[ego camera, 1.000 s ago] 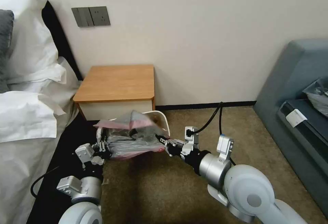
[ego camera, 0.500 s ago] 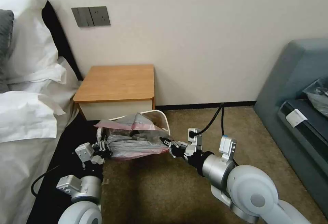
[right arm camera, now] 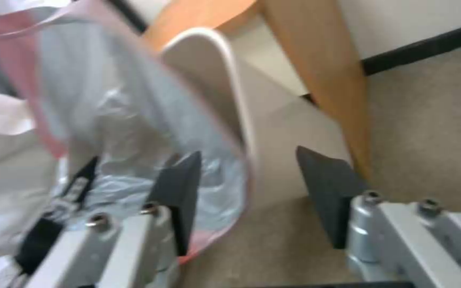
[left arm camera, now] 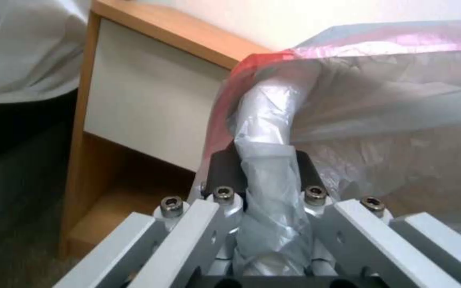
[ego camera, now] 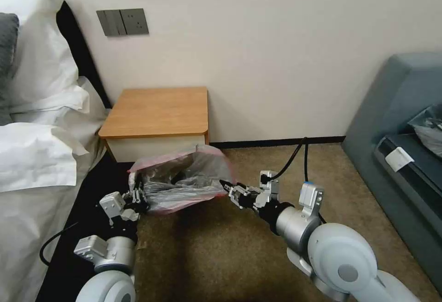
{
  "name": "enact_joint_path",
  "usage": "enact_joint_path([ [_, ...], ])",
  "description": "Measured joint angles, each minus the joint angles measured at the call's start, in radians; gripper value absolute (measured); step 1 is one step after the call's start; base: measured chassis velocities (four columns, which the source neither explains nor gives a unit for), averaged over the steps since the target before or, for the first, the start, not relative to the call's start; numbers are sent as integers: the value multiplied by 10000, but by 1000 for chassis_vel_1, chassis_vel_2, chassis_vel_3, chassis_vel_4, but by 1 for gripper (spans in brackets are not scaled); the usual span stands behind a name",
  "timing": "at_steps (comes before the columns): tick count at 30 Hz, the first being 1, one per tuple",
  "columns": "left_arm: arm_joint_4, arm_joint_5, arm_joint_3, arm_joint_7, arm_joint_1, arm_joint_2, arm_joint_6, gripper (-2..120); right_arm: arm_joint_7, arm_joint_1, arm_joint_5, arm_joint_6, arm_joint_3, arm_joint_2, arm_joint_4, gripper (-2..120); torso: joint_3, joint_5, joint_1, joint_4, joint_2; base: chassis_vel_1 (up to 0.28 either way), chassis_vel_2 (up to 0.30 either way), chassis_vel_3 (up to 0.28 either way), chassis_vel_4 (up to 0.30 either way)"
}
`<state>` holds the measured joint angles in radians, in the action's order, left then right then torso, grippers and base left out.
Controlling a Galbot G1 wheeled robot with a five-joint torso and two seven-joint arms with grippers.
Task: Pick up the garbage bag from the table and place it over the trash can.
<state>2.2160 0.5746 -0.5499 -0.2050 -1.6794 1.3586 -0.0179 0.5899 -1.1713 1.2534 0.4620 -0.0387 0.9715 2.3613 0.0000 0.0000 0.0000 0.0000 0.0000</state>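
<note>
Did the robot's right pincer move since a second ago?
Yes. The right pincer has drawn back from the garbage bag, shifting rightward away from the table, and it is open now.

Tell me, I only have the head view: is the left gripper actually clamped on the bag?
Observer: Yes. The left wrist view shows the left gripper shut on a twisted bunch of the garbage bag.
Operator: And the right one?
Observer: The right gripper is open and grips nothing; plastic lies beside one finger.
Operator: Does the bag cover the rim there?
Observer: Not fully. A stretch of the trash can rim shows bare beside the plastic.
</note>
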Motion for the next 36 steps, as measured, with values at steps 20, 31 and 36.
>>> enact_joint_path([
  [20,88,141,14,116,26,-70,-26,7,1308,-35,-424,-2,50,256,-628,100,0,0,0,0,0,0,0,0,0],
  [31,-71,142,-31,126,108,-80,-103,7,1383,-161,-431,-278,-23,346,-183,100,0,-3,0,1,0,0,0,0,0],
  [36,-73,159,-30,127,119,-115,-104,7,1343,-168,-444,-279,-65,422,-277,100,0,-1,0,-1,0,0,0,0,0],
])
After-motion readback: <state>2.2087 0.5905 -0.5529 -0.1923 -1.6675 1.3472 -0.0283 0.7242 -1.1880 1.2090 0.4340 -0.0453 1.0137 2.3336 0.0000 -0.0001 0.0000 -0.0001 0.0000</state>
